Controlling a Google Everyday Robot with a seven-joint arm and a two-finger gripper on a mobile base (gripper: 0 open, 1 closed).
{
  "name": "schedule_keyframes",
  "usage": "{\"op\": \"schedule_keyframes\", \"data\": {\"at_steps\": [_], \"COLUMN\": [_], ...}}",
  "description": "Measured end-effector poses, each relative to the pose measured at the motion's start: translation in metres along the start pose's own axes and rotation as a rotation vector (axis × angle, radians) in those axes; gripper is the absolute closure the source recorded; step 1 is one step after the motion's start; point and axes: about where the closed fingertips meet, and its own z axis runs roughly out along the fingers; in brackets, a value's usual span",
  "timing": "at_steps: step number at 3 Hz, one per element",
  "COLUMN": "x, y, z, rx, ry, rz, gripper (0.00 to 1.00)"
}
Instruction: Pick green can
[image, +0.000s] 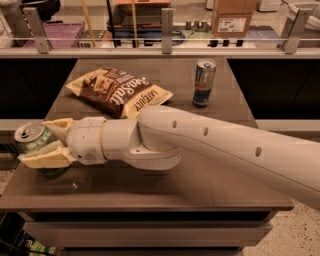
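Note:
The green can (30, 142), short with a silver top and pull tab, is at the left front edge of the brown table (165, 192). My gripper (36, 142) reaches in from the right on a long white arm. Its two cream fingers sit on either side of the can, one behind it and one (44, 158) in front, both pressed against its body. The can is upright, and its middle is hidden by the front finger. I cannot tell whether it still touches the table.
A brown chip bag (120, 92) lies at the table's back left. A taller blue-and-silver can (204, 82) stands at the back right. A glass rail (165, 42) runs behind the table, with a cardboard box (231, 17) beyond it. The can is close to the table's left edge.

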Motion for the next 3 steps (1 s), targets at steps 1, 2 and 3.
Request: {"op": "schedule_keyframes", "data": {"at_steps": [1,2,3], "x": [-0.001,-0.001,-0.012], "y": [0.002,0.002,-0.004], "z": [0.002,0.002,-0.002], "rx": [-0.004,-0.004,-0.043], "ry": [0.000,0.000,-0.009], "rz": [-0.002,-0.003,-0.023], "gripper": [1.00,1.00,1.00]}}
